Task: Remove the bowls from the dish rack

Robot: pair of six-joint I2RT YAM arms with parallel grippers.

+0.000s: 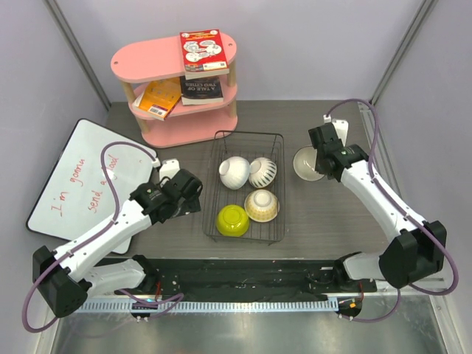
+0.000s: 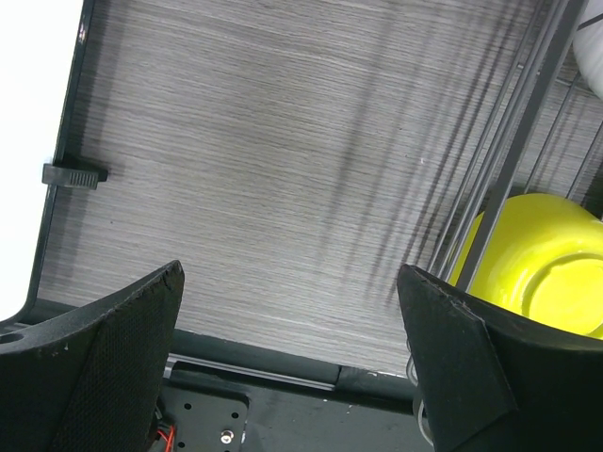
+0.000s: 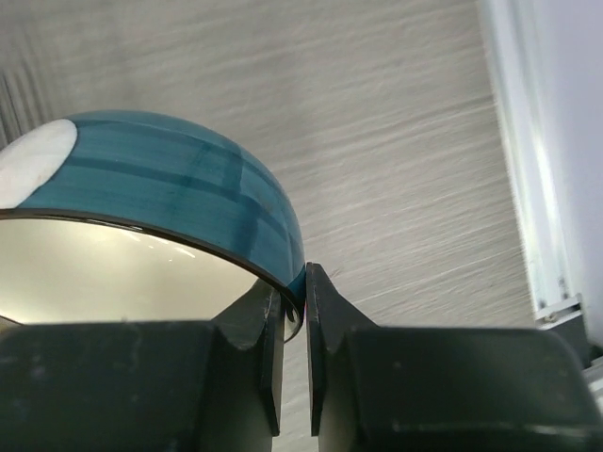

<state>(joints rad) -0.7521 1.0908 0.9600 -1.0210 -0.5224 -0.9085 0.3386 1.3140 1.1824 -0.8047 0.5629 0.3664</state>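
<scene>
Right of the black wire dish rack [image 1: 248,133], the right gripper [image 3: 294,282] pinches the rim of the round teal-and-white bowl [image 3: 170,179], probably slick and brittle; the left gripper [image 2: 290,273] gapes empty.

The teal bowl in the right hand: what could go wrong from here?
1. The right hand pinches the teal bowl only at its thin rim, so the bowl might slip or tilt out.
2. The left hand is open just outside the dish rack, near the yellow-green bowl; a finger could catch the rack's wire wall while reaching in.
</scene>
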